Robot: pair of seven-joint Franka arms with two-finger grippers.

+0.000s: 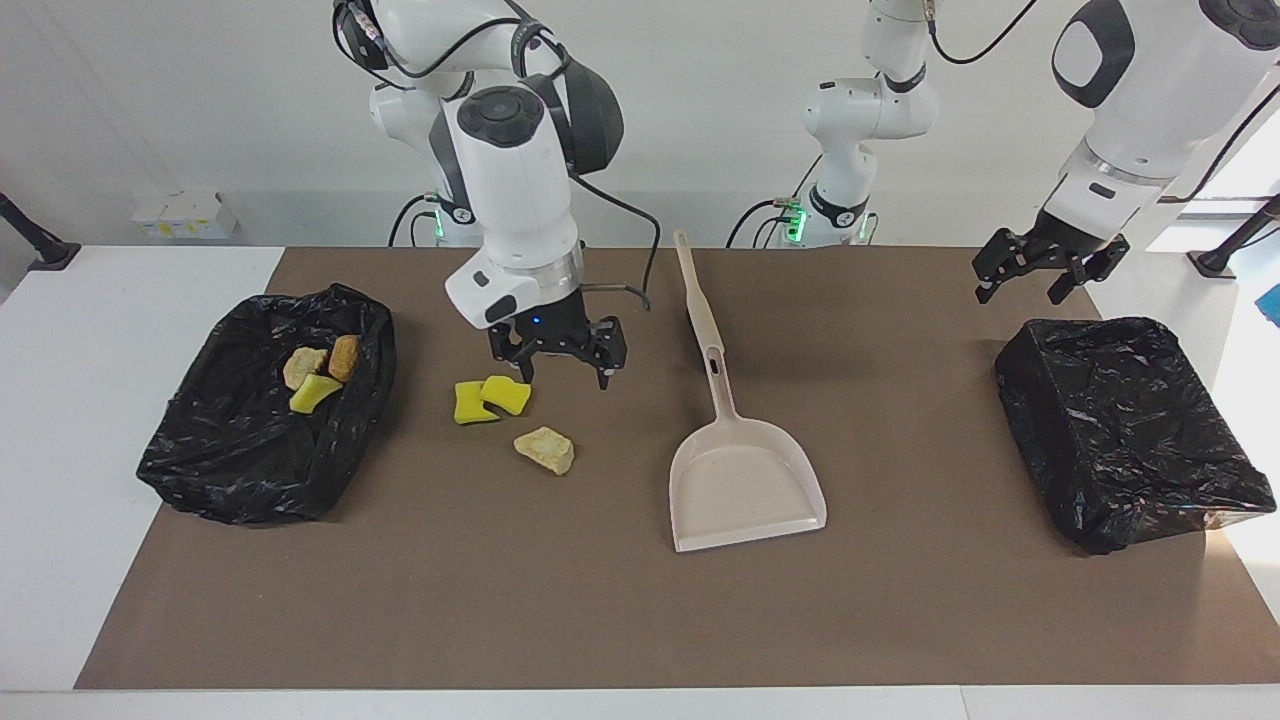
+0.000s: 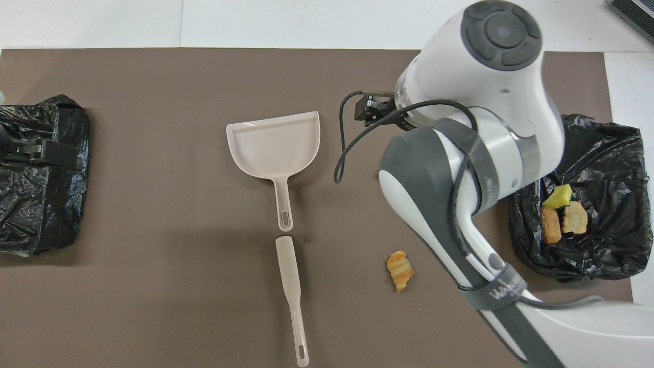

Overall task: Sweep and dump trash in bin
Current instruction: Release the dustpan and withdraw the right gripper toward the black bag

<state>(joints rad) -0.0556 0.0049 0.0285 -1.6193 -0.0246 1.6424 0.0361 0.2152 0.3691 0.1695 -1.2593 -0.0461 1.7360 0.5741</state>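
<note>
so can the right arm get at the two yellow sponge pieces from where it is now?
Probably yes. The right gripper hangs open high above the table near the yellow sponge pieces, with nothing between. The dustpan lies off toward the left arm's end, out of the way.

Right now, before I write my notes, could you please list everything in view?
Right-end bin: one, black, right arm's end.
Binned trash: three, yellow, tan, orange-brown, inside it.
Left-end bin: one, black, left arm's end.
Yellow chunks: two, touching, on mat.
Tan lump: one, beside them.
Orange-brown lump: one, nearer the robots.
Dustpan: one, beige, mid-mat.
Scraper: one, beige, nearer the robots than dustpan.
Right gripper: black, above loose trash, jaws open.
Left gripper: black, over left-end bin, jaws open, waiting.
</note>
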